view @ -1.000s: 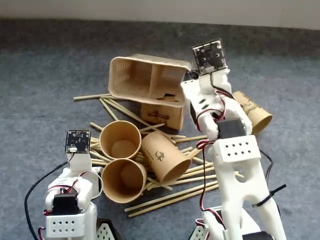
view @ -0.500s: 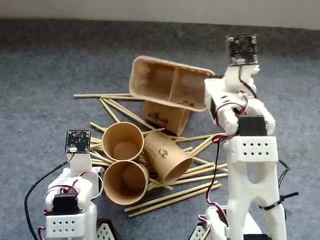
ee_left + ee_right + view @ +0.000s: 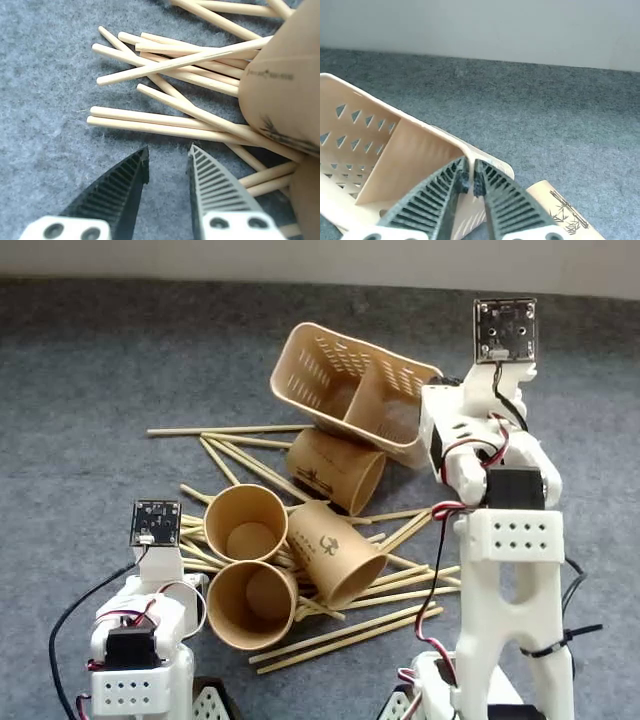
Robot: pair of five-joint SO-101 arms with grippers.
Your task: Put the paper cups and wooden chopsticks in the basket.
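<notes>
Many wooden chopsticks (image 3: pixel 150 116) litter grey carpet (image 3: pixel 100 390) that meets a pale wall (image 3: pixel 300 255).

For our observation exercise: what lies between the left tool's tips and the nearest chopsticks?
Bare grey carpet, seen in the left wrist view; the open left tool hangs just short of the chopsticks.

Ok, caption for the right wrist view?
Right gripper shut on the basket rim, a paper cup lying close by.
</notes>
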